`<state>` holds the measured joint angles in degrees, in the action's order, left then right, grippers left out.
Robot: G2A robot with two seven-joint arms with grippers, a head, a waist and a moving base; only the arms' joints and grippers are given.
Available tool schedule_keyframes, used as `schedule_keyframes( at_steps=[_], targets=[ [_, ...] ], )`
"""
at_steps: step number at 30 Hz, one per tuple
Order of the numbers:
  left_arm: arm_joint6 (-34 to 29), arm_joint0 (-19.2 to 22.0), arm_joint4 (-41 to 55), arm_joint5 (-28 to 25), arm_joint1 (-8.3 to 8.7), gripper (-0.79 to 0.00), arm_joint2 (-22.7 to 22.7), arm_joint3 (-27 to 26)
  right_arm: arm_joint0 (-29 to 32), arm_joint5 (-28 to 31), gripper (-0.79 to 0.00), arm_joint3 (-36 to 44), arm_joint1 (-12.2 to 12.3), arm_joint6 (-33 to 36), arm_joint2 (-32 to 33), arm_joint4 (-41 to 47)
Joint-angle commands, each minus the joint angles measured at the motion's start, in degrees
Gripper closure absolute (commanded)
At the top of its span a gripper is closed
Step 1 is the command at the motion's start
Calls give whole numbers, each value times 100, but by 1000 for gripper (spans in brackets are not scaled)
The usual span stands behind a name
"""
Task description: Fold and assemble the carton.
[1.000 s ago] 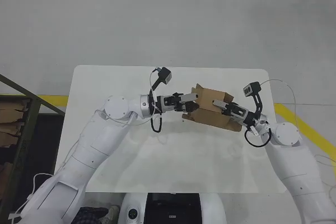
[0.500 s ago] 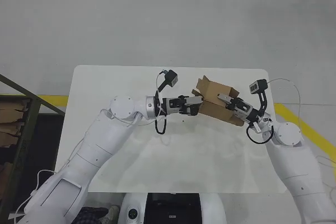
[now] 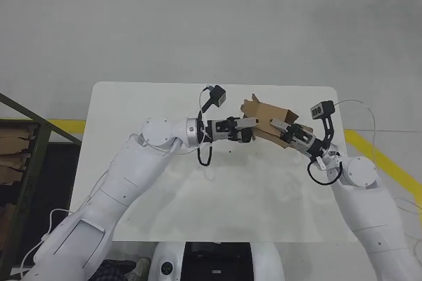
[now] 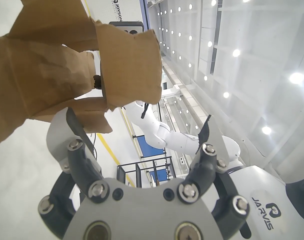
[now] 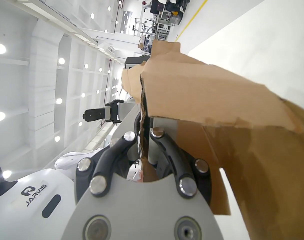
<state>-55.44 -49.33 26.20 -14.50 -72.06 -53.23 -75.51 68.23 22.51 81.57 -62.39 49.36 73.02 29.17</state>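
A brown cardboard carton (image 3: 269, 119), half folded with its flaps sticking out, hangs above the far right part of the white table (image 3: 162, 204). My right gripper (image 3: 277, 129) is shut on one of its walls; in the right wrist view the cardboard edge (image 5: 143, 116) sits pinched between the fingers. My left gripper (image 3: 250, 126) is open just beside the carton's near left flap. In the left wrist view the carton (image 4: 54, 58) hangs ahead of the spread fingers (image 4: 74, 126), with one flap close to one finger.
A dark metal rack (image 3: 14, 168) holding flat cardboard stands off the table's left side. Yellow floor tape (image 3: 380, 158) runs past the right edge. The near and left parts of the table top are bare.
The carton has stayed roughly where it was, but it has tilted. Both grippers moved only a little; the left one now reaches further right against the carton's flap.
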Motion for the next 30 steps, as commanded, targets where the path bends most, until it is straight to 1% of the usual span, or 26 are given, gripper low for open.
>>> schedule_keyframes(
  at_steps=[1,15,22,30],
  targets=[
    [15,3,-15,-9,-7,-785,1,9,27,-1,0,55,0,-11,13,3],
    [223,-30,-175,31,-21,-785,-94,-5,190,-64,0,302,-15,-67,65,105],
    [225,-63,-183,69,-37,-785,-86,-36,253,-46,0,346,-37,-456,108,22],
    [223,5,-117,57,-90,-785,-13,-11,342,11,0,445,-65,-870,128,-152]
  ],
)
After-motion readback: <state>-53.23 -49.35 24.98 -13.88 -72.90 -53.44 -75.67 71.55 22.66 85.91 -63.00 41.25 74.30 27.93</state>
